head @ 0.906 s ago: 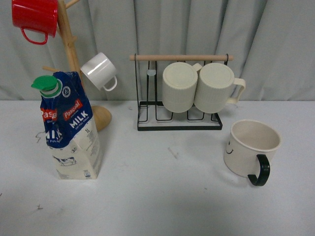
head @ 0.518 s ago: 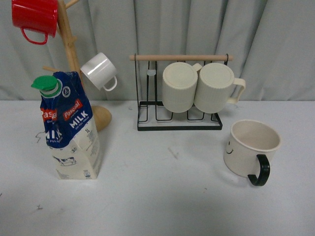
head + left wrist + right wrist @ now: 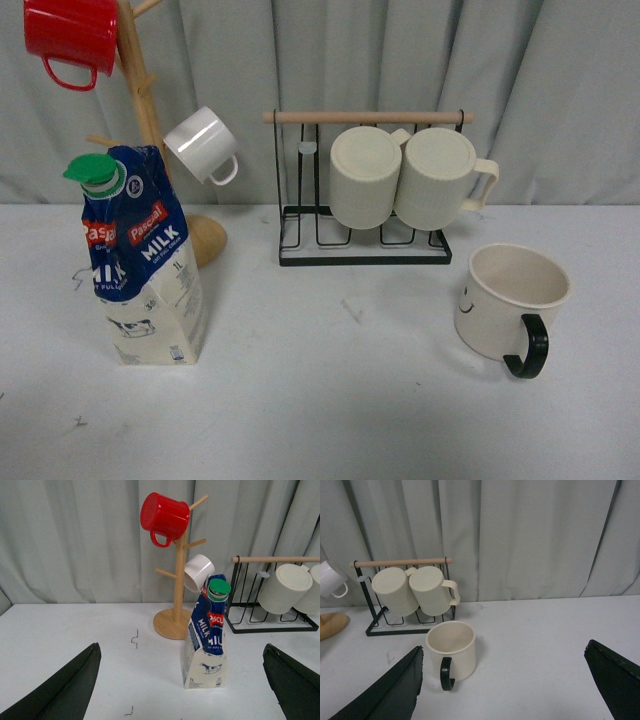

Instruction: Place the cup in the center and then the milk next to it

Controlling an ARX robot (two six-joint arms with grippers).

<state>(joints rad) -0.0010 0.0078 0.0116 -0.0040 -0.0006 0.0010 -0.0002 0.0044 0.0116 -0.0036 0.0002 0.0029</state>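
The cup (image 3: 508, 302), a wide cream mug with a black handle and a small smiley face, stands upright on the table's right side; it also shows in the right wrist view (image 3: 452, 649). The milk (image 3: 145, 262), a blue-and-white carton with a green cap, stands on the left; it also shows in the left wrist view (image 3: 206, 640). Neither arm shows in the front view. My left gripper (image 3: 185, 690) is open and empty, short of the milk. My right gripper (image 3: 505, 690) is open and empty, with the cup near one finger (image 3: 390, 692).
A black wire rack (image 3: 365, 245) with a wooden rod holds two ribbed cream mugs (image 3: 400, 178) at the back middle. A wooden mug tree (image 3: 150, 120) at the back left carries a red mug (image 3: 70, 35) and a small white cup (image 3: 202, 145). Grey curtain behind.
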